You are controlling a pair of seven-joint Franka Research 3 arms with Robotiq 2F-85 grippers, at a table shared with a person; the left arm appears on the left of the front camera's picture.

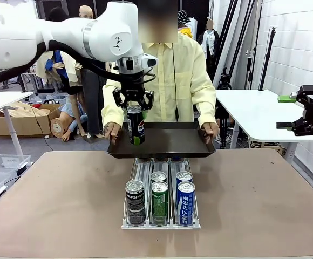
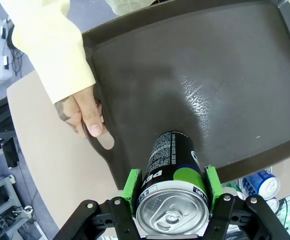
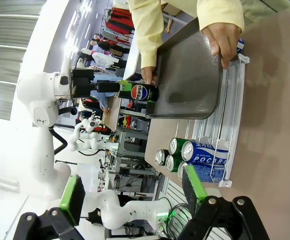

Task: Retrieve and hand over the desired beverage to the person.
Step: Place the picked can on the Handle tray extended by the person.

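- Can point(image 1: 135, 125) point(image 2: 172, 172) point(image 3: 140, 92): black with a green band, upright, over the left near corner of the tray point(image 1: 167, 141) point(image 2: 185, 75) point(image 3: 190, 85). Whether its base touches the tray cannot be told.
- Left gripper point(image 1: 134, 108) point(image 2: 171, 187): points straight down and is closed on the can's upper part. One green pad point(image 2: 131, 185) presses on each side, and the can's top sits between the fingers.
- Tray: dark and rectangular, held level over the middle of the table's point(image 1: 65, 205) far edge. Its surface is bare apart from the can.
- Person point(image 1: 178, 70): stands at the far edge in a pale-yellow shirt and grips the tray at both short edges. One hand point(image 1: 112, 130) point(image 2: 85, 115) is just beside the can; the other hand point(image 1: 210, 129) point(image 3: 222, 40) is at the opposite edge.
- Rack point(image 1: 162, 221) point(image 3: 232, 130): clear, with three lanes, at the table's middle, running from under the tray toward the near edge.
- Rack cans, front row: black point(image 1: 135, 202), green point(image 1: 160, 200), blue point(image 1: 185, 202). Two more cans stand behind the green and blue ones.
- Right gripper point(image 1: 285, 112) point(image 3: 134, 192): raised off the table's right edge, turned on its side, fingers spread wide with nothing between them.
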